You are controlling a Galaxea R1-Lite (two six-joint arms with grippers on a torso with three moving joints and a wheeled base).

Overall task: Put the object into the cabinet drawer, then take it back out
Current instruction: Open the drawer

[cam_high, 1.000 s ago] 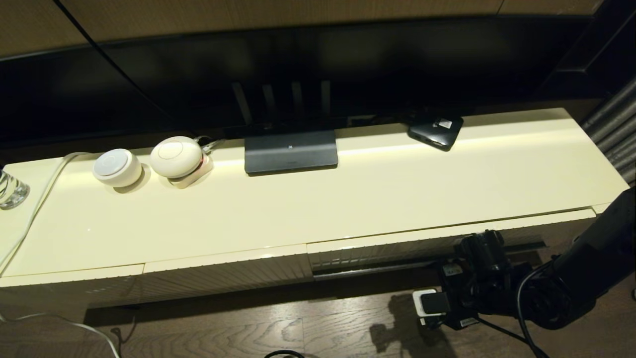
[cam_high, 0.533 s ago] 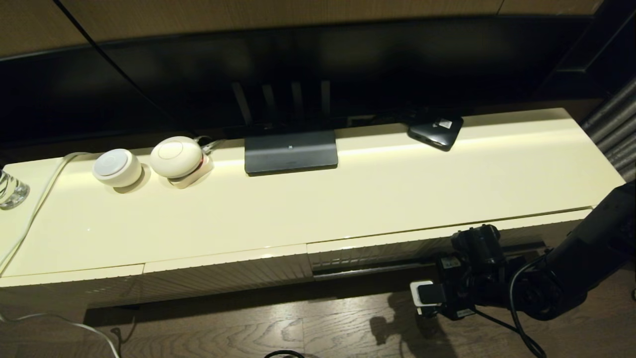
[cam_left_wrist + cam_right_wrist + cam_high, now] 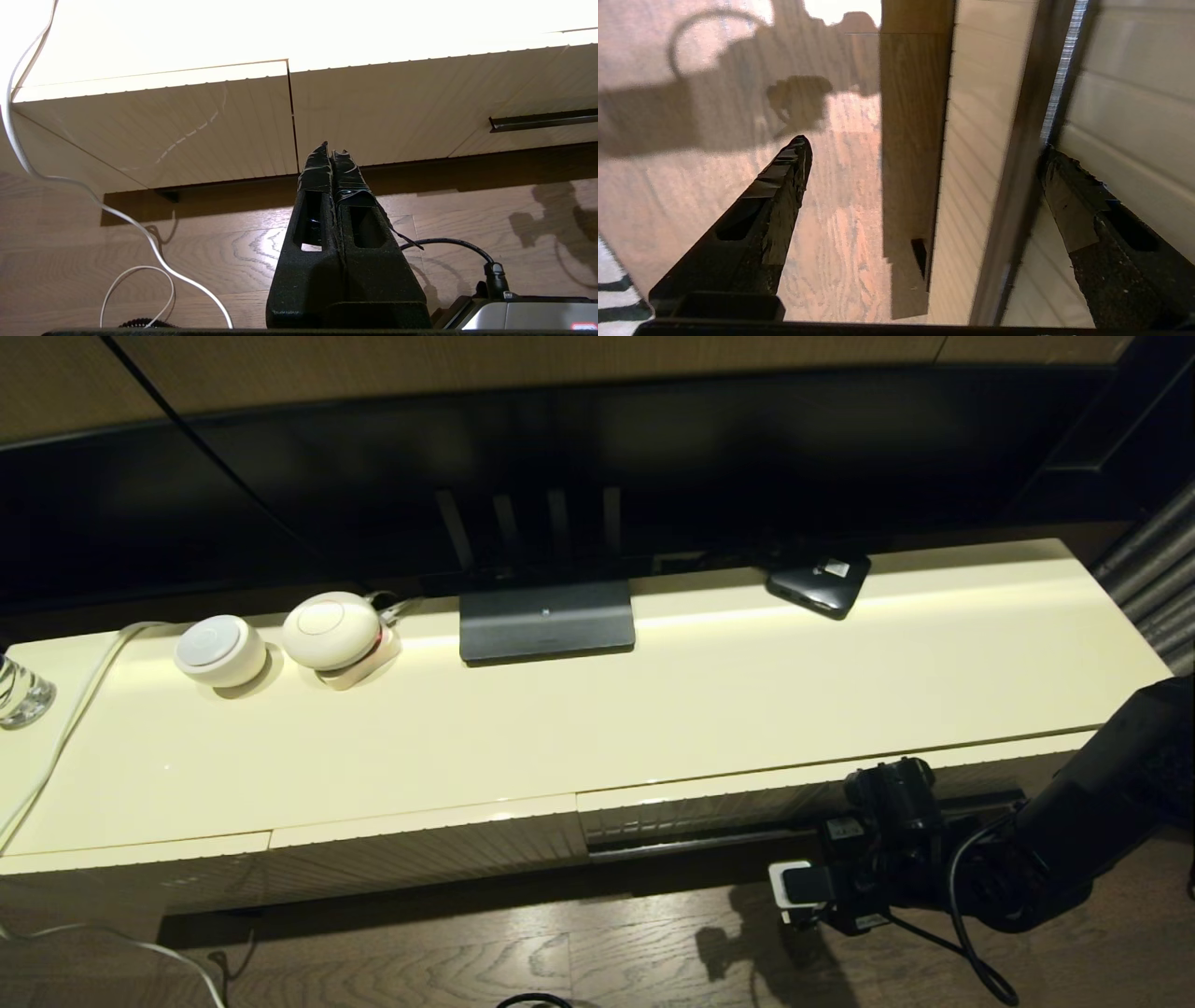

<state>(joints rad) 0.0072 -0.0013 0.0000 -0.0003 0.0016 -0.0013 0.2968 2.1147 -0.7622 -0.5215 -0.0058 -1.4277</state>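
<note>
The cabinet drawer (image 3: 794,798) is glossy cream, finely ribbed, with a dark bar handle (image 3: 709,840); the floor (image 3: 560,961) is brown woodgrain.

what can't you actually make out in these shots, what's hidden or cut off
- The umbrella: in no view; whether it lies inside the closed cabinet drawer cannot be told.
- Right gripper: the head view shows only its wrist camera and body. The wrist view shows open fingers either side of the drawer's bar handle, contact unclear.
- Glass: cut off by the head view's edge.
- Left gripper: seen only in its wrist view.
</note>
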